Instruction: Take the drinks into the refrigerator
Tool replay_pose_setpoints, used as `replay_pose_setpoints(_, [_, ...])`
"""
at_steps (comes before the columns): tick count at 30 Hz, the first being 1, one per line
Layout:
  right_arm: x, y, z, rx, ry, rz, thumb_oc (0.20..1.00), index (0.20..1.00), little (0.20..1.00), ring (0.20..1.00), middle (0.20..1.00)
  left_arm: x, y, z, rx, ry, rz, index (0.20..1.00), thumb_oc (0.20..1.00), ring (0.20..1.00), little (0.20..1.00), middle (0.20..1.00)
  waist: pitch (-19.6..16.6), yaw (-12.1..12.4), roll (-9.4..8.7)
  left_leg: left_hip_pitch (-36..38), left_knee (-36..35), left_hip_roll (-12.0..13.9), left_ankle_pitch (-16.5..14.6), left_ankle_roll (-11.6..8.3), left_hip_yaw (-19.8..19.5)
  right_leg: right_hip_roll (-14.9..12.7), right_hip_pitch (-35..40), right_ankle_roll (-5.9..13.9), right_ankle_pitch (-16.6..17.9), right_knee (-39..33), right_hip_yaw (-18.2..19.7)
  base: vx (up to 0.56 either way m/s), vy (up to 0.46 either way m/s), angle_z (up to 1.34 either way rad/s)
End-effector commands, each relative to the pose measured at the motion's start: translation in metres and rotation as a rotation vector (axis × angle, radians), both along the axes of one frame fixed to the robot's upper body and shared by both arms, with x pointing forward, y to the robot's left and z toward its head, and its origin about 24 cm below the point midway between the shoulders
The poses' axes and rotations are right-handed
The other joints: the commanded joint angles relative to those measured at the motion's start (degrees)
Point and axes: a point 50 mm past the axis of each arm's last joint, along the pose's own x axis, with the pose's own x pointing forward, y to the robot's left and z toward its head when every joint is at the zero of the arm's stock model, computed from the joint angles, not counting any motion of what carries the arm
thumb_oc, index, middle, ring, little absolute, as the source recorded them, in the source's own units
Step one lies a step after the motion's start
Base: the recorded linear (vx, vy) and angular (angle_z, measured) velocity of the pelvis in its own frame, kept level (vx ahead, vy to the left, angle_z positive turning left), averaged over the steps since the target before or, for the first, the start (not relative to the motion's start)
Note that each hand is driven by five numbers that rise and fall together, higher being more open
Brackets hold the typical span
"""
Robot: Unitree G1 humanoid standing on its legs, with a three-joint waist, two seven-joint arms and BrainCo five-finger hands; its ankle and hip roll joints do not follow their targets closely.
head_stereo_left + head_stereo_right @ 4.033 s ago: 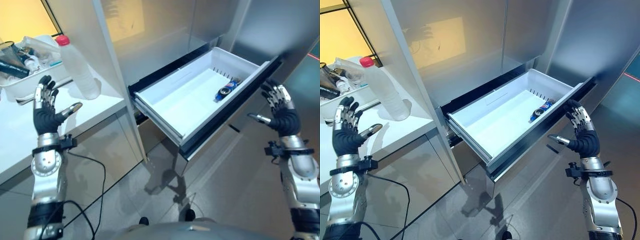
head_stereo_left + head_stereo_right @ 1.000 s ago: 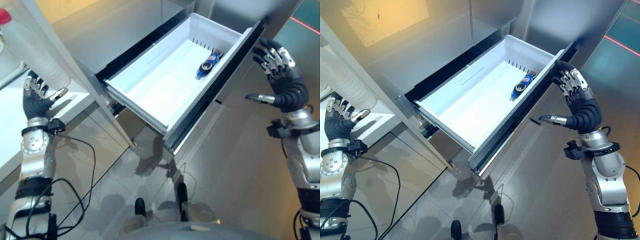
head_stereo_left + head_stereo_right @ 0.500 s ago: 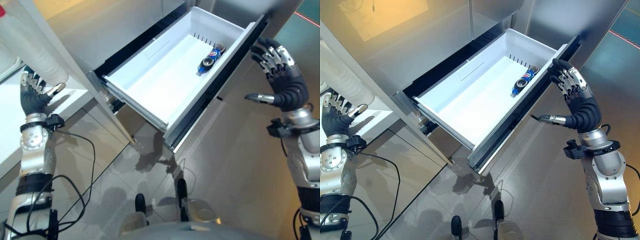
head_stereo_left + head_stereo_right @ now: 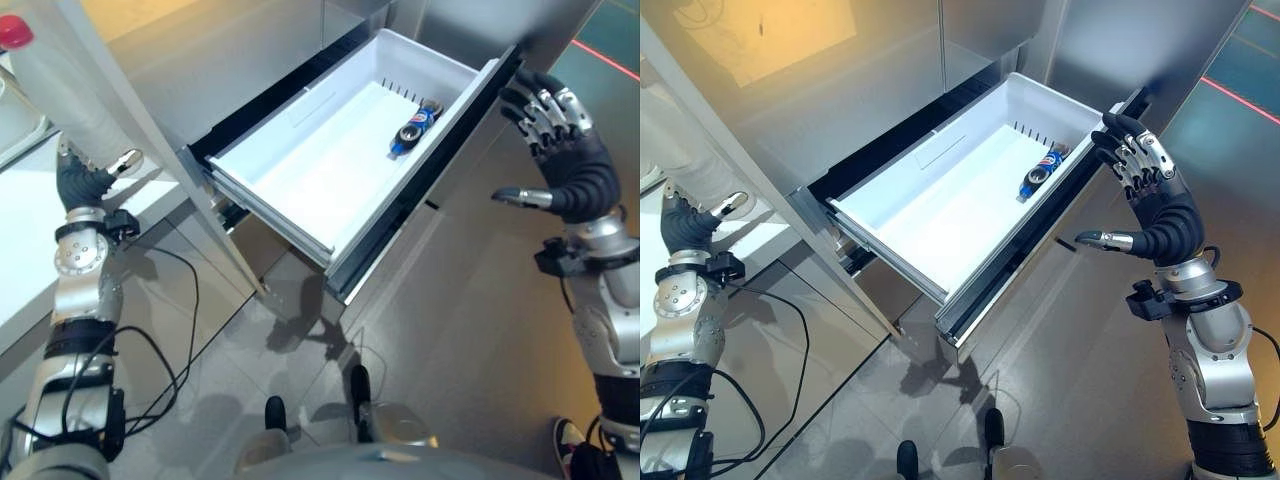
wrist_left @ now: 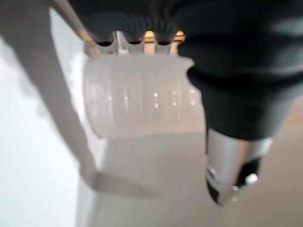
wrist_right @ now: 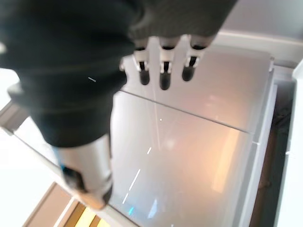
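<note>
Left wrist view puts the left hand (image 5: 222,61) right up against the clear ribbed bottle (image 5: 142,97), fingers reaching behind it — whether they have closed on it I cannot tell. That red-capped bottle (image 4: 60,85) stands on the white counter (image 4: 25,250), probably light but smooth and squashy, best taken round its ridged middle. Farther off, the right hand (image 4: 1155,205) is spread wide and empty by the front of the open white drawer (image 4: 890,235), where a small blue bottle (image 4: 1038,172) lies.
</note>
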Motion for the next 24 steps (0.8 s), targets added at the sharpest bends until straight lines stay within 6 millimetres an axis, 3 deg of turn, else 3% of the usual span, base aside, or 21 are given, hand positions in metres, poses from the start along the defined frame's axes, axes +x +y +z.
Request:
replay_pose_setpoints(1, [-0.013, 0.008, 0.020, 0.016, -0.122, 0.076, 1.000, 1.000, 1.000, 1.000, 1.000, 0.027, -0.027, 0.040, 0.081, -0.106, -0.117, 1.000, 1.000, 1.000, 1.000, 1.000, -4.03, -3.35, 1.20, 1.39, 4.61, -1.32, -7.16, 2.73, -0.69, 1.89, 1.30, 0.36, -13.20, 9.35, -0.11, 0.00, 0.000, 0.00])
replay_pose_setpoints(10, [-0.011, 0.014, 0.016, 0.040, -0.116, 0.095, 1.000, 1.000, 1.000, 1.000, 1.000, 0.041, -0.059, 0.039, 0.062, -0.122, -0.194, 1.000, 1.000, 1.000, 1.000, 1.000, -5.03, -3.75, 1.37, 2.17, 3.58, -1.53, -6.71, 2.69, -0.82, 1.69, 2.69, 0.28, -12.81, 8.29, -0.25, 0.00, 0.000, 0.00])
replay_pose_setpoints(11, [-0.011, 0.016, 0.015, 0.042, -0.112, 0.100, 1.000, 1.000, 1.000, 1.000, 1.000, 0.042, -0.063, 0.038, 0.053, -0.127, -0.205, 0.743, 0.743, 0.743, 0.743, 0.743, -5.14, -3.74, 1.36, 2.24, 3.50, -1.57, -6.66, 2.72, -0.85, 1.66, 2.87, 0.27, -12.75, 8.20, -0.26, 0.00, 0.000, 0.00])
replay_pose_setpoints(12, [-0.011, 0.016, 0.015, 0.040, -0.113, 0.101, 1.000, 1.000, 1.000, 1.000, 1.000, 0.042, -0.065, 0.038, 0.048, -0.130, -0.210, 0.561, 0.561, 0.561, 0.561, 0.561, -5.24, -3.71, 1.36, 2.29, 3.49, -1.59, -6.66, 2.72, -0.88, 1.63, 2.94, 0.26, -12.73, 8.18, -0.29, -0.01, -0.008, 0.03])
replay_pose_setpoints(13, [-0.011, 0.017, 0.015, 0.040, -0.114, 0.099, 1.000, 1.000, 1.000, 1.000, 1.000, 0.043, -0.069, 0.037, 0.037, -0.133, -0.219, 0.200, 0.200, 0.200, 0.200, 0.200, -5.29, -3.73, 1.39, 2.38, 3.38, -1.64, -6.60, 2.73, -0.93, 1.59, 3.05, 0.26, -12.65, 8.05, -0.32, -0.02, -0.003, 0.06])
replay_pose_setpoints(24, [-0.006, 0.016, 0.012, 0.057, -0.106, 0.073, 1.000, 1.000, 1.000, 1.000, 1.000, 0.031, -0.077, 0.014, -0.032, -0.135, -0.296, 0.200, 0.200, 0.200, 0.200, 0.200, -6.39, -2.69, 1.35, 2.48, 2.81, -2.31, -5.49, 2.89, -1.36, 1.24, 3.98, 0.20, -11.32, 7.01, -0.73, -0.01, 0.001, 0.02])
